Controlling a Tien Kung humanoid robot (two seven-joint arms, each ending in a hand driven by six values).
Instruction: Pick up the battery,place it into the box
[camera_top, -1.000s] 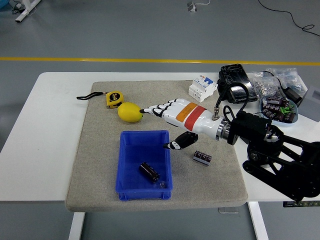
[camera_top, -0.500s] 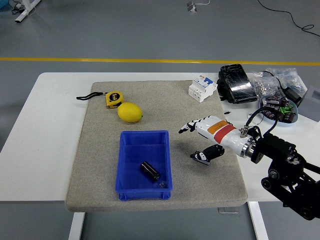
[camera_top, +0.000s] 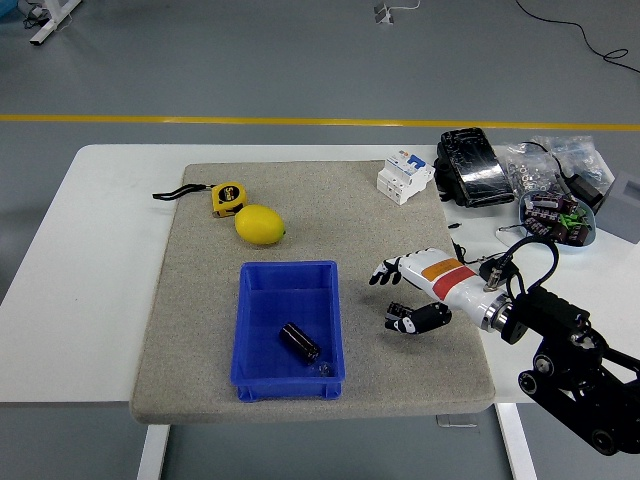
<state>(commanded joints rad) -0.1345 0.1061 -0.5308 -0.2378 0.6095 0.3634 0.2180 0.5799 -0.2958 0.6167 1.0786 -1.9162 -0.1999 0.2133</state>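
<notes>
While battery (camera_top: 299, 342) lies inside blue box (camera_top: 290, 288), right hand (camera_top: 404, 294) hovers right of it, fingers spread, empty.

A robotics lab or industrial workshop: a white counter (camera_top: 90, 250) stands on a smooth grey painted floor (camera_top: 250, 60) crossed by a yellow safety line (camera_top: 200, 119), the kind that marks off work zones on a factory floor. A grey felt mat (camera_top: 330, 205) covers the counter's middle. Electrical hardware crowds the counter's far right corner: a white circuit breaker (camera_top: 404, 176), a black wrapped pack (camera_top: 475, 166), clear bags of small parts (camera_top: 540, 165) and a bowl of components (camera_top: 560, 218). A yellow tape measure (camera_top: 228, 197) lies near the mat's far left corner. A black cable (camera_top: 590, 40) trails across the floor beyond.
</notes>
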